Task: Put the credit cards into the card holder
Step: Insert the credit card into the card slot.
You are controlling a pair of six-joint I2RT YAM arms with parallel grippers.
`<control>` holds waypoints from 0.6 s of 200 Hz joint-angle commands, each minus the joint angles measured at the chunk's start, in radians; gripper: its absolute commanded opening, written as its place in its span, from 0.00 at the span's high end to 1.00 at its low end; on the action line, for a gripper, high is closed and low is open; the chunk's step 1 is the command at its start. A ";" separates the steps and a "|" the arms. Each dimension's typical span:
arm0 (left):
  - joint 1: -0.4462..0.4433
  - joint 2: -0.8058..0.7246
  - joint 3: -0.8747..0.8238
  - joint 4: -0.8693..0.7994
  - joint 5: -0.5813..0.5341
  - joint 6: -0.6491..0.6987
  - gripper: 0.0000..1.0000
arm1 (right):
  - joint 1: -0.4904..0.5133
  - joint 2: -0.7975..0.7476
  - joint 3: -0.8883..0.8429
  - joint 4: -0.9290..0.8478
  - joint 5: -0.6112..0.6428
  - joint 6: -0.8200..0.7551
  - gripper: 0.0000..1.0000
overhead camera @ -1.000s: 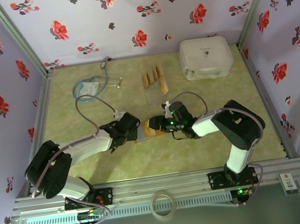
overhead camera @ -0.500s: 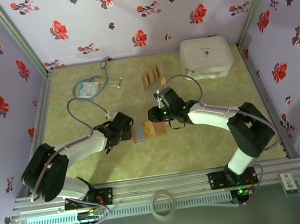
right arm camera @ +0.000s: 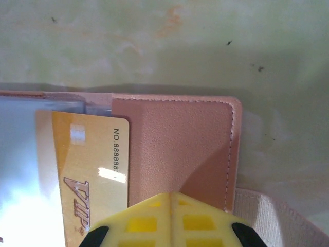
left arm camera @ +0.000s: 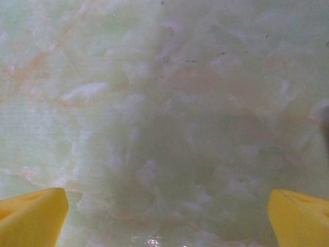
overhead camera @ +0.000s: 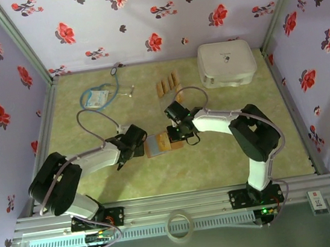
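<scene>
- My left end effector [overhead camera: 139,149] sits near the centre of the counter [overhead camera: 219,165], just left of the card holder [overhead camera: 163,143]. Its wrist view puts the left end effector [left arm camera: 164,221] released, the yellow fingertips [left arm camera: 31,216] wide apart over bare marbled green counter [left arm camera: 164,103].
- My right end effector [overhead camera: 176,133] reaches to the holder's right end. From above I cannot read its jaws. The wrist view shows the right end effector [right arm camera: 172,218] clenched, its fingers meeting over the holder's near edge.
- Only that wrist view gives detail. The card holder [right arm camera: 175,154] is open, with a stitched pinkish-brown panel and a clear sleeve to the left.
- A gold card [right arm camera: 87,170] printed "VIP" lies in it. Its left edge is tucked under the clear sleeve.
- Farther back, the tan credit cards [overhead camera: 169,85] sit side by side in a clear rack, well apart from the holder.
- A white case [overhead camera: 225,62] stands far right and a blue stethoscope [overhead camera: 103,94] far left.
</scene>
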 commanded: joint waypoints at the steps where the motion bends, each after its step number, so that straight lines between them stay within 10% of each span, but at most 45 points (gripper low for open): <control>1: 0.007 0.023 0.026 0.006 -0.002 0.019 0.00 | 0.013 0.012 0.040 -0.027 0.024 -0.021 1.00; 120: 0.005 0.083 0.045 0.026 0.018 0.045 0.00 | 0.048 0.074 0.103 -0.032 0.009 -0.013 1.00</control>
